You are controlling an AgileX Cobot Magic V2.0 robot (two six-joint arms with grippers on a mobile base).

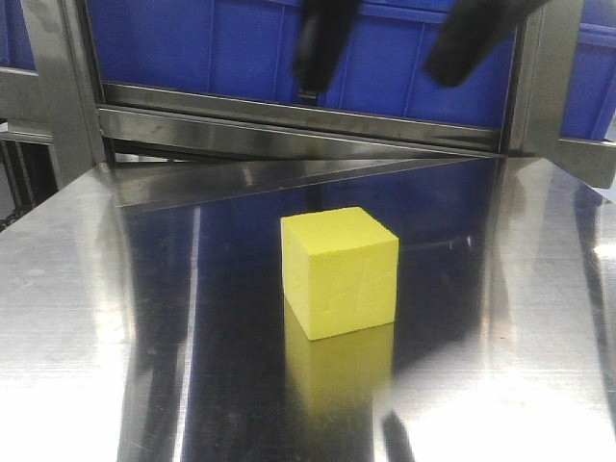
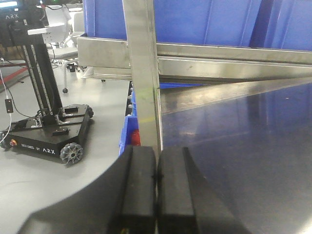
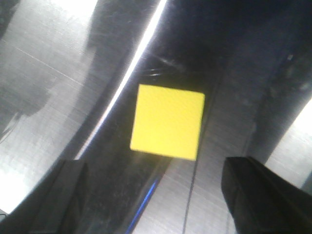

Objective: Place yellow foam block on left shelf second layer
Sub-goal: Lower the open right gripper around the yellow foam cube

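Yellow block [image 1: 339,271] sits flat on steel worktop [image 1: 77,318], nothing gripping it. Task barely begun by the look of it: no grasp, no lift, no shelf placement yet, so all of that is left.

Right claw [image 3: 153,166] hangs above block, spread wide, one finger either side of block and clear of it. Left claw [image 2: 157,161] is pressed closed and empty, facing steel post [image 2: 144,73], which I read as left of block; block not in that view. Blue bins [image 1: 241,48] sit on rack behind block. Wheeled base [image 2: 48,131] on floor, further left of block, past the post.

Hard to read:
- Two dark blurs above block in front view, cut off by top edge. Probably the arms, can't say which.
- Shelf layers cut off too, so second layer on the left not identifiable.
- Right wrist view blurred, claw height over block unclear.
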